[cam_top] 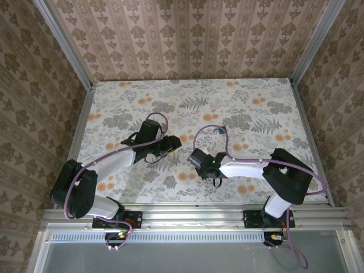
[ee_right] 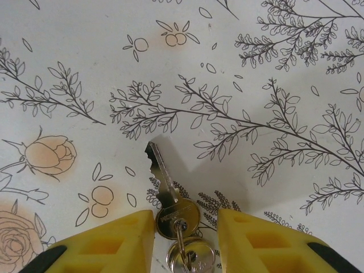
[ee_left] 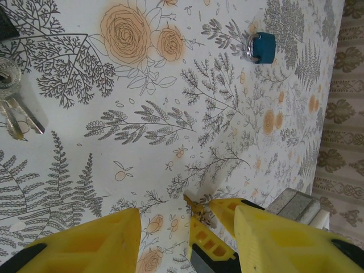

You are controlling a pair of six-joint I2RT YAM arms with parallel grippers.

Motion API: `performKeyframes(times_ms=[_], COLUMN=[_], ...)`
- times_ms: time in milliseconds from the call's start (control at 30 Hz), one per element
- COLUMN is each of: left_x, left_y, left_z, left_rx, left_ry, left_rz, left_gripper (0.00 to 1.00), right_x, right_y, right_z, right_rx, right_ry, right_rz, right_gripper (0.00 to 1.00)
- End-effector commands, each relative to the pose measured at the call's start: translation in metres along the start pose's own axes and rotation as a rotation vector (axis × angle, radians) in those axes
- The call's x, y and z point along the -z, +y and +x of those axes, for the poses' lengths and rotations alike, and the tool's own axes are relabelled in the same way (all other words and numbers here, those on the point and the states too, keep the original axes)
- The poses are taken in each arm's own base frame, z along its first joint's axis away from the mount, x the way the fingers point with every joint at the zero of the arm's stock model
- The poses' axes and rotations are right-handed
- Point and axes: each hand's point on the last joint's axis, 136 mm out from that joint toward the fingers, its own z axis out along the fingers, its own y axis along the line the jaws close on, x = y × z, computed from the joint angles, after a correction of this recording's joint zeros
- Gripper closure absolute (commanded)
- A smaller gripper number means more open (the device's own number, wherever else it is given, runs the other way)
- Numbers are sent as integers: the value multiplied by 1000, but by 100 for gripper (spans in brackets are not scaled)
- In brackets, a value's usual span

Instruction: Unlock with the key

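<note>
Furthest left of the blue padlock (ee_left: 260, 47), left claw (cam_top: 173, 142): yellow fingers (ee_left: 85, 242) spread apart over the flowered worktop (cam_top: 256, 102), nothing plainly clamped between them. From its wrist camera, a key bunch (ee_left: 14, 111) at the far left, well apart from the padlock up on the right. Next, nearer the padlock but also left of it, right claw (ee_right: 186, 215): fingers partly apart, one on each side of the brass head of the key (ee_right: 162, 179), a sliver of gap on the right side, so not pinching it. Blade pointing away from the claw, key ring (ee_right: 189, 255) between the fingers behind the head; resting on the worktop or lifted, cannot tell. Padlock itself lying on the worktop, touched by neither claw
</note>
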Motion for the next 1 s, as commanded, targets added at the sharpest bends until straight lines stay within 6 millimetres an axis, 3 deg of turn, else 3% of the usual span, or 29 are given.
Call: performKeyframes(times_ms=[0,100,500,600,767,967], left_x=[-1,-1,-2,-1,1,9], left_y=[-1,0,5,5,4,2], left_z=[0,0,2,1,0,-3], left_rx=[8,10,23,25,25,14], left_ry=[3,3,-1,-4,-9,-35], left_rz=[14,14,11,12,15,21], left_gripper=[44,44,44,44,44,44], right_x=[-1,0,-3,-2,19,70], right_y=[-11,-12,-10,-7,2,0], right_z=[14,15,20,14,-14,-49], right_rx=[26,23,17,-5,-64,-136], right_ry=[31,32,37,9,-107,-318], right_rz=[46,46,29,3,-124,-354], right_gripper=[66,66,99,100,100,100])
